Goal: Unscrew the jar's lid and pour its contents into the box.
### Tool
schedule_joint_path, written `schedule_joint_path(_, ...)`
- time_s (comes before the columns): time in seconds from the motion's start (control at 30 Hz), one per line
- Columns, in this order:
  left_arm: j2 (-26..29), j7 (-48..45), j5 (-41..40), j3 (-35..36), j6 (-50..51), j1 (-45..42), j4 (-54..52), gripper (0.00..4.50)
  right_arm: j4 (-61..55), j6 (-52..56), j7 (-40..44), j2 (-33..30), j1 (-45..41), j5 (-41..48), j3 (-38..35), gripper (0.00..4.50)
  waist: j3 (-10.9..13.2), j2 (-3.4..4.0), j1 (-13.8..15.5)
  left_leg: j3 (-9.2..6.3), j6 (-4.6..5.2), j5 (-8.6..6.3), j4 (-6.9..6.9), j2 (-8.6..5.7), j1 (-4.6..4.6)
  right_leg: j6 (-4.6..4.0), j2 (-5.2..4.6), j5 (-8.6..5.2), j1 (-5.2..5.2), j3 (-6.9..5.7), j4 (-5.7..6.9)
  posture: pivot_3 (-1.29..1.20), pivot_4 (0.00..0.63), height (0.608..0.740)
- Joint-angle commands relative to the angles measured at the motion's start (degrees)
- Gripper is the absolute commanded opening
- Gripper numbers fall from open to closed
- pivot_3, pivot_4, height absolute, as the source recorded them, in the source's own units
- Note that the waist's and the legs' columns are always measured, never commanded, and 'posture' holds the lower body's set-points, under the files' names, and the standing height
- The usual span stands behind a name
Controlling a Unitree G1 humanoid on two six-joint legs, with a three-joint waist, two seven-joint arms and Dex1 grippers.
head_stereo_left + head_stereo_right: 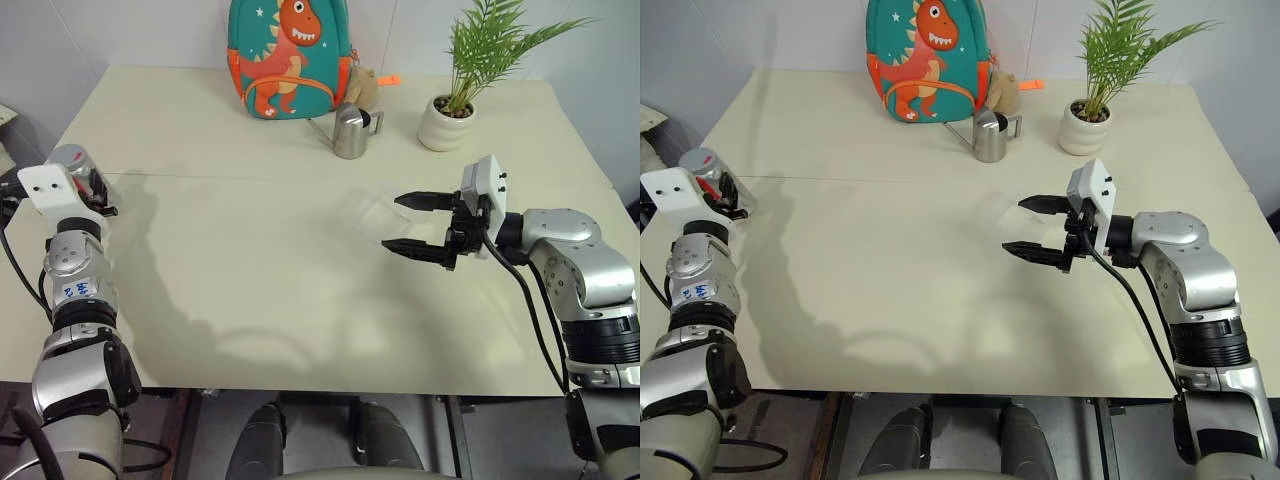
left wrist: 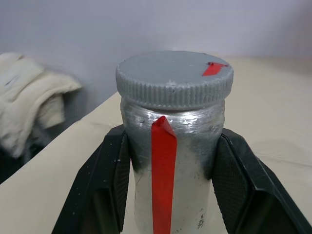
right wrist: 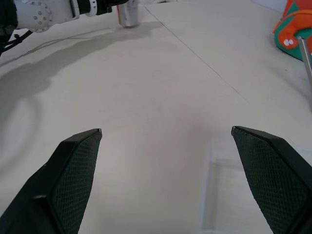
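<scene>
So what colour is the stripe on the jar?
Red, on the silver jar; clearest in the left wrist view.

A staged test room: plain cream surface point(image 1: 250, 250) against white walls, dressed with a dinosaur backpack point(image 1: 290, 55), potted plant point(image 1: 450, 110) and steel jug point(image 1: 350, 130).

The jar's point(image 2: 173, 161) base is cut off; its contents are hidden; the box point(image 3: 229, 195) is cropped.

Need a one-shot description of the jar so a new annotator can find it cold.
Start at the cream table and go to its far-left edge, where the left gripper is shut on the jar. It is a small silver-grey cylinder capped by a ribbed grey lid. Unlike the steel jug near the dinosaur backpack, it has no handle or spout and carries a red stripe down its side.
</scene>
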Motion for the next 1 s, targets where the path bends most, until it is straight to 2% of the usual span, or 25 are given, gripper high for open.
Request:
schedule_joint_path(0.03, -1.78, -7.62, -3.35, -1.78, 3.04, 4.54, -13.80, 1.97, -5.79, 1.94, -2.30, 0.23, 0.33, 2.04, -1.86, 4.50, 0.00, 0.00, 0.00, 0.02, -0.01, 0.00, 0.00, 0.00, 0.00, 0.00, -0.01, 0.00, 0.00, 0.01, 0.01, 0.00, 0.150, 0.740)
schedule_joint_path(0.17, -4.01, -14.36, -8.81, -3.47, 11.51, 10.89, -31.21, 1.97, -10.30, 4.65, -5.78, 1.03, 0.65, 3.29, -1.98, 4.50, 0.00, 0.00, -0.12, 0.03, -0.01, 0.00, 0.00, 0.03, 0.00, 0.00, 0.00, 0.00, 0.00, 0.03, 0.02, 0.00, 0.150, 0.740)
schedule_joint_path(0.27, -3.61, -20.16, -12.81, -6.92, 21.47, 15.51, -45.21, 1.97, -16.14, 7.82, -10.54, 2.69, 0.98, 5.18, -2.32, 4.50, 0.00, 0.00, -0.13, 0.02, -0.01, 0.00, 0.00, 0.06, 0.00, -0.01, 0.02, 0.00, -0.01, 0.07, 0.07, 0.00, 0.150, 0.740)
schedule_joint_path(0.37, -3.26, -22.77, -16.26, -8.08, 29.17, 17.58, -53.39, 1.97, -20.11, 10.27, -14.06, 3.65, 1.28, 6.49, -2.53, 4.50, 0.00, 0.00, -0.07, 0.03, -0.01, -0.01, 0.02, 0.03, 0.01, -0.01, 0.01, 0.00, -0.02, 0.11, 0.00, 0.00, 0.150, 0.740)
schedule_joint_path(0.47, 0.14, -30.78, -18.44, -13.30, 36.86, 19.21, -61.21, 1.97, -25.23, 13.45, -19.77, 5.72, 1.21, 8.60, -3.09, 4.50, 0.00, 0.00, -0.12, 0.03, -0.01, -0.01, 0.07, 0.03, 0.04, -0.03, 0.03, -0.01, -0.02, 0.14, -0.05, 0.00, 0.150, 0.740)
schedule_joint_path(0.6, 2.28, -35.64, -19.99, -16.90, 44.28, 17.95, -64.28, 1.97, -29.43, 16.73, -26.08, 8.21, 0.83, 10.68, -3.40, 4.50, 0.00, 0.00, -0.12, 0.03, 0.00, 0.00, 0.06, 0.04, 0.09, -0.08, 0.06, -0.03, -0.01, 0.17, -0.04, 0.00, 0.150, 0.740)
schedule_joint_path(0.77, 1.92, -39.81, -20.94, -19.39, 48.45, 15.07, -65.28, 1.97, -32.98, 20.27, -33.19, 11.08, 0.83, 12.28, -2.99, 4.50, 0.00, 0.00, -0.14, 0.02, 0.02, -0.01, 0.05, 0.06, 0.09, -0.11, 0.08, -0.05, -0.02, 0.18, -0.04, 0.00, 0.150, 0.740)
schedule_joint_path(1.0, -0.91, -45.44, -19.38, -22.12, 44.51, 10.66, -64.10, 1.97, -37.06, 24.17, -42.36, 15.60, 0.38, 12.08, -0.89, 4.50, 0.00, 0.01, -0.10, 0.01, 0.03, -0.01, 0.04, 0.06, 0.06, -0.13, 0.09, -0.06, -0.04, 0.19, -0.06, 0.00, 0.150, 0.740)
